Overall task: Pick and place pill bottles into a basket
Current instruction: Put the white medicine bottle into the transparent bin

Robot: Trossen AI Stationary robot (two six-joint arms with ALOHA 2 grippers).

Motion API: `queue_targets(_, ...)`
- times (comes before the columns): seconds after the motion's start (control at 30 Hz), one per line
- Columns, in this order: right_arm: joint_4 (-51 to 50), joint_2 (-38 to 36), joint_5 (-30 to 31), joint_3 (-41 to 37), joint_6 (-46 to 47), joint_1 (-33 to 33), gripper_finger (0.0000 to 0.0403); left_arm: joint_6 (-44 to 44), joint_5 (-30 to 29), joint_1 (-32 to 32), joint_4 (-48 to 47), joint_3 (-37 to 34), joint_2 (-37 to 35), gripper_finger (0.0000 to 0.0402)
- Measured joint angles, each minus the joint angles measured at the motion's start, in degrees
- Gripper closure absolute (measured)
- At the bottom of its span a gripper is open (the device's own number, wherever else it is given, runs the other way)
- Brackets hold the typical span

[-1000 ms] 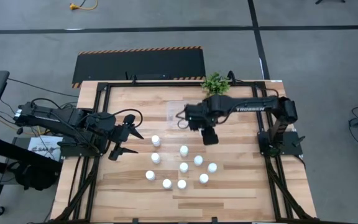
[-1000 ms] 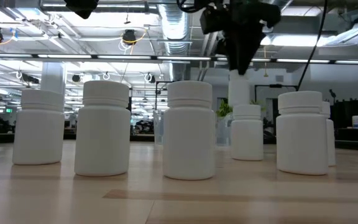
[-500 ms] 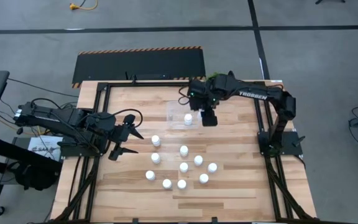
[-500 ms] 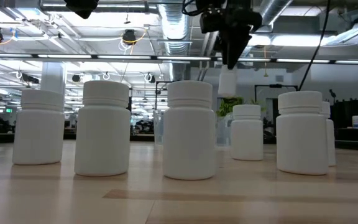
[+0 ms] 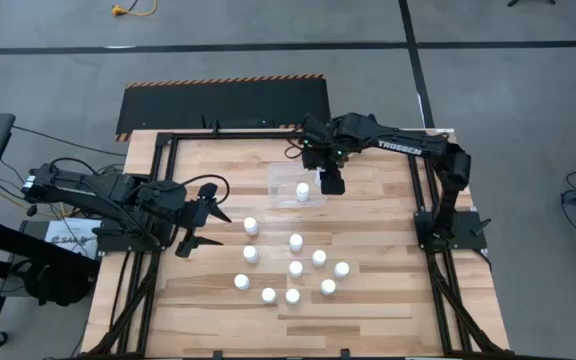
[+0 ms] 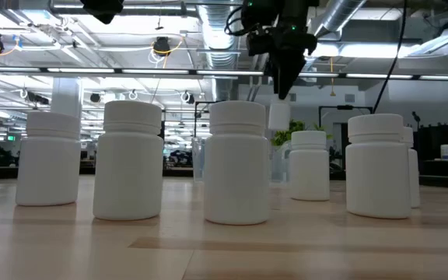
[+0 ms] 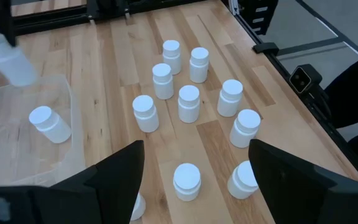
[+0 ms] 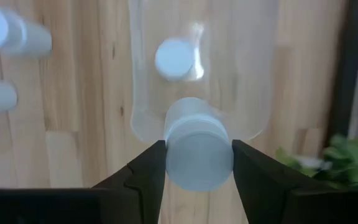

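Pill bottle [image 8: 194, 149] held above the clear bin [image 8: 253, 74]
Right gripper [image 8: 194, 163] clamps it; left gripper [image 5: 206, 216] waits, fingers apart.

The right end effector [image 5: 330, 186] hangs above the table's [image 5: 388, 300] far middle, fingers clamped on a pill bottle [image 8: 197, 148]. The left end effector [image 5: 208, 218] waits spread wide over the table's left edge.

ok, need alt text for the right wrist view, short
The right hand grips a white pill bottle between its two dark fingers, above the near end of the clear bin on the wooden table. One bottle already stands inside the bin; others sit outside it, and a green plant shows at the edge.
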Motion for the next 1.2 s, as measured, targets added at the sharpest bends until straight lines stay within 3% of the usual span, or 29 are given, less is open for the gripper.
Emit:
queue_targets(0.43, 1.0, 9.0, 0.0, 0.0, -3.3, 0.6, 0.0242, 0.0, 0.0, 0.0, -0.4, 0.0, 0.0, 0.0123)
queue_targets(1.2, 6.1, 9.2, 0.0, 0.0, -3.8, 0.3, 0.024, 0.4, -0.1, 0.0, -0.5, 0.0, 0.0, 0.0123)
